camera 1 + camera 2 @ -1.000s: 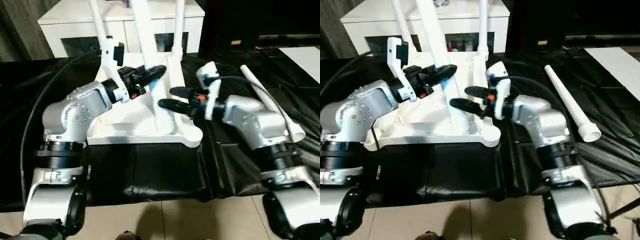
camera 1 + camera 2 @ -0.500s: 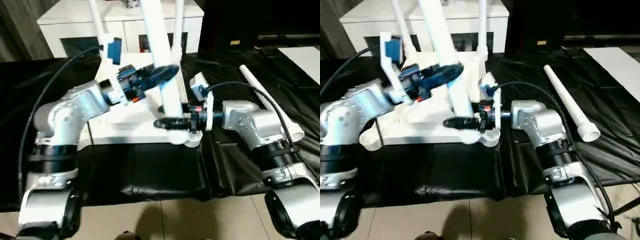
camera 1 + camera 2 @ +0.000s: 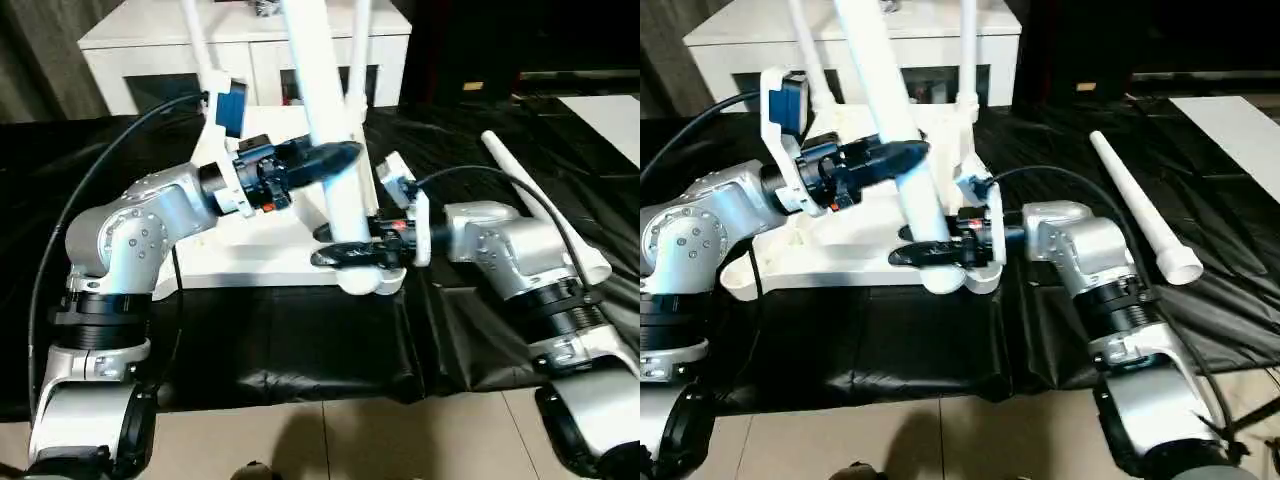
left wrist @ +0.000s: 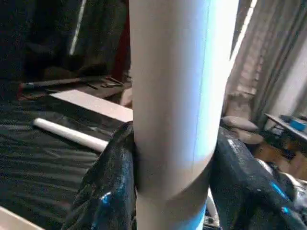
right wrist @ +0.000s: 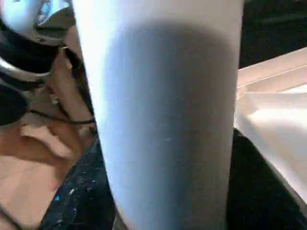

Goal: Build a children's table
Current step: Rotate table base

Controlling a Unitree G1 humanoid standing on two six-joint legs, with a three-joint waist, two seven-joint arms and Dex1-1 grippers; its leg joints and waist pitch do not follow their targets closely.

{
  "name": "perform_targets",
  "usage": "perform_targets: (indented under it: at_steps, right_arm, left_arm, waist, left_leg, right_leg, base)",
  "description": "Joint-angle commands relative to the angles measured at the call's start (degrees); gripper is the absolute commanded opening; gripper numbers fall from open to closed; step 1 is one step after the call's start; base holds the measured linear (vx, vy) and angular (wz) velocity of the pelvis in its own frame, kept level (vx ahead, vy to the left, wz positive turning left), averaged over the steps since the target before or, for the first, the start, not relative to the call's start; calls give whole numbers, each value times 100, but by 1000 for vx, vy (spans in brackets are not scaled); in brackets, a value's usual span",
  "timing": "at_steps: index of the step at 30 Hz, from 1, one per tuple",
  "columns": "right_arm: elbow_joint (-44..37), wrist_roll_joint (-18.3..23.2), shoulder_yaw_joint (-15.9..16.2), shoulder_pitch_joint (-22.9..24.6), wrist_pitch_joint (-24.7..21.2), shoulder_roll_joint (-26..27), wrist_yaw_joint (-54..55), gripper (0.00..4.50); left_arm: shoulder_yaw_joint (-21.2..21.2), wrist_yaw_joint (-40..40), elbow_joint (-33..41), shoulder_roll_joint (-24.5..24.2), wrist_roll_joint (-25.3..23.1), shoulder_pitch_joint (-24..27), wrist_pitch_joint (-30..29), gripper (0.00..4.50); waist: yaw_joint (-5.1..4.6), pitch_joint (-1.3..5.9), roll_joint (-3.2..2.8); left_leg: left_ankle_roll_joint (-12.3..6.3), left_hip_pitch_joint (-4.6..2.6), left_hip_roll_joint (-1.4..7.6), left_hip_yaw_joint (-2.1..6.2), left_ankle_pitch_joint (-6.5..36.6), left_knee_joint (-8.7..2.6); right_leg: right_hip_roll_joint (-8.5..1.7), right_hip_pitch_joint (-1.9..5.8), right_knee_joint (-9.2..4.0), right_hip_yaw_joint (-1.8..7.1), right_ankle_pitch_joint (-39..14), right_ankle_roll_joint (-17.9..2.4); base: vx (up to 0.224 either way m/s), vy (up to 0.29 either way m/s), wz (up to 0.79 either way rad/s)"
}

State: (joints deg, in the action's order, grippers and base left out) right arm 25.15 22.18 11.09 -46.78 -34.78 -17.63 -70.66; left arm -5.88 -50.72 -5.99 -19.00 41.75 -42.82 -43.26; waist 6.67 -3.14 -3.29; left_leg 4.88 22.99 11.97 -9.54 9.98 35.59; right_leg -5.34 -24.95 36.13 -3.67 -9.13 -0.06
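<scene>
The white tabletop (image 3: 250, 245) lies upside down on a black sheet, with two legs (image 3: 197, 50) (image 3: 357, 50) standing in its far corner sockets. A third leg (image 3: 318, 80) stands nearly upright over the near right corner socket (image 3: 368, 282). My left gripper (image 3: 325, 160) is shut on this leg at mid height, its fingers (image 4: 110, 191) on both sides of the tube (image 4: 172, 96). My right gripper (image 3: 345, 255) is shut on the leg's lower end (image 5: 163, 120), just above the socket. A fourth leg (image 3: 530, 200) lies loose on the sheet to the right.
A white cabinet (image 3: 150, 40) with glass doors stands right behind the tabletop. The black sheet (image 3: 300, 340) covers a table, with a strip of tiled floor showing at the near edge. A white panel (image 3: 610, 115) lies at the far right.
The held leg has moved from the middle of the tabletop to the near right corner and stands more upright. My right gripper, open before, has shut on its lower end.
</scene>
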Motion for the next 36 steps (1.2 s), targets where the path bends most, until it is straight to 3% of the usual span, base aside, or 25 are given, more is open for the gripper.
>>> perform_targets:
  at_steps: [1, 2, 5, 13, 14, 17, 20, 21, 24, 25, 28, 29, 30, 33, 34, 36]
  right_arm:
    - [26, -111, -200, -11, 80, 3, 270, 230]
    - [55, -204, -251, 3, 173, 82, 538, 230]
    - [33, -259, -279, 34, 222, 143, 720, 206]
    - [-4, -460, -188, 119, 460, 330, 1252, 198]
    - [17, -487, -192, 116, 480, 354, 1310, 198]
    - [85, -596, -206, 91, 557, 403, 1496, 197]
    - [89, -622, -189, 92, 590, 403, 1521, 197]
    - [89, -632, -182, 95, 601, 401, 1534, 197]
    - [111, -667, -163, 87, 643, 385, 1533, 197]
    - [114, -669, -162, 86, 646, 384, 1533, 197]
    - [175, -719, -150, 44, 732, 390, 1544, 197]
    - [202, -717, -162, 16, 788, 404, 1530, 197]
    - [234, -695, -192, -14, 814, 418, 1508, 197]
    - [296, -699, -212, -66, 854, 418, 1463, 197]
    - [340, -722, -196, -100, 899, 405, 1423, 197]
    - [395, -730, -198, -143, 932, 406, 1391, 197]
  left_arm:
    - [36, 69, -21, 11, -112, -61, 98, 240]
    - [-214, 571, -269, 230, -43, -221, 6, 240]
    - [-290, 703, -279, 339, -6, -265, 6, 276]
    - [60, 1045, -52, 548, -430, -289, 328, 342]
    - [0, 1185, -128, 611, -435, -324, 323, 290]
    - [-200, 1519, -334, 693, -438, -414, 350, 298]
    - [-242, 1545, -359, 687, -441, -419, 371, 246]
    - [-274, 1567, -374, 690, -432, -424, 371, 246]
    - [-322, 1629, -414, 695, -416, -457, 371, 239]
    - [-324, 1631, -415, 695, -416, -458, 371, 210]
    - [-386, 1634, -379, 666, -374, -435, 342, 215]
    - [-405, 1623, -356, 642, -344, -414, 320, 187]
    - [-407, 1610, -319, 620, -331, -389, 319, 185]
    - [-459, 1599, -236, 600, -251, -344, 263, 179]
    - [-508, 1650, -227, 605, -226, -336, 251, 176]
    - [-531, 1692, -213, 596, -233, -322, 264, 176]
  waist:
    - [8, 488, -29]
    - [-9, 484, -62]
    - [10, 496, -34]
    - [5, 494, -47]
    - [-6, 489, -43]
    - [-10, 489, -47]
    - [-9, 492, -46]
    - [-17, 491, -10]
    - [-7, 500, -28]
    - [-4, 498, 0]
    - [-5, 492, 14]
    - [2, 497, 27]
    - [1, 490, 72]
    - [7, 486, 68]
    - [2, 483, 119]
    - [8, 482, 119]
  left_leg:
    - [-20, -114, 19, -12, 1168, -398]
    - [-4, -115, 16, -21, 1178, -392]
    - [19, -118, 11, -8, 1174, -396]
    - [-25, -117, 13, -8, 1172, -396]
    - [-17, -113, 15, -6, 1192, -398]
    - [-8, -109, 3, -6, 1222, -395]
    - [0, -115, 1, -2, 1236, -396]
    - [-13, -111, 4, -6, 1208, -399]
    - [-51, -115, 4, -7, 1141, -386]
    - [-76, -107, 5, -8, 1106, -387]
    - [-91, -101, 8, -13, 1100, -388]
    - [-98, -107, 11, -15, 1071, -385]
    - [-120, -97, 7, -21, 1040, -387]
    - [-136, -100, 12, -23, 1000, -384]
    - [-147, -98, 15, -30, 996, -390]
    - [-160, -95, 17, -30, 957, -386]
  right_leg:
    - [-169, 399, -351, 141, -772, -1395]
    - [-160, 387, -343, 147, -712, -1406]
    - [-170, 414, -349, 137, -711, -1421]
    - [-174, 413, -354, 139, -669, -1406]
    - [-169, 415, -355, 138, -657, -1411]
    - [-169, 422, -359, 138, -670, -1385]
    - [-168, 421, -368, 135, -728, -1370]
    - [-165, 423, -369, 137, -693, -1376]
    - [-166, 417, -351, 138, -599, -1402]
    - [-171, 426, -342, 139, -591, -1416]
    - [-178, 421, -348, 140, -677, -1399]
    - [-183, 415, -345, 142, -703, -1396]
    - [-184, 421, -352, 145, -736, -1393]
    - [-188, 409, -351, 149, -828, -1355]
    - [-186, 410, -359, 150, -835, -1356]
    - [-192, 406, -355, 152, -873, -1349]
  base:
    - [0, 0, 0]
    - [0, 0, 0]
    - [0, 0, 0]
    - [0, 0, 0]
    - [0, 0, 0]
    - [0, 0, 0]
    - [0, 0, 0]
    - [0, 0, 0]
    - [0, 0, 0]
    - [0, 0, 0]
    - [0, 0, 0]
    - [0, 0, 0]
    - [0, 0, 0]
    - [0, 0, 0]
    - [0, 0, 0]
    - [0, 0, 0]
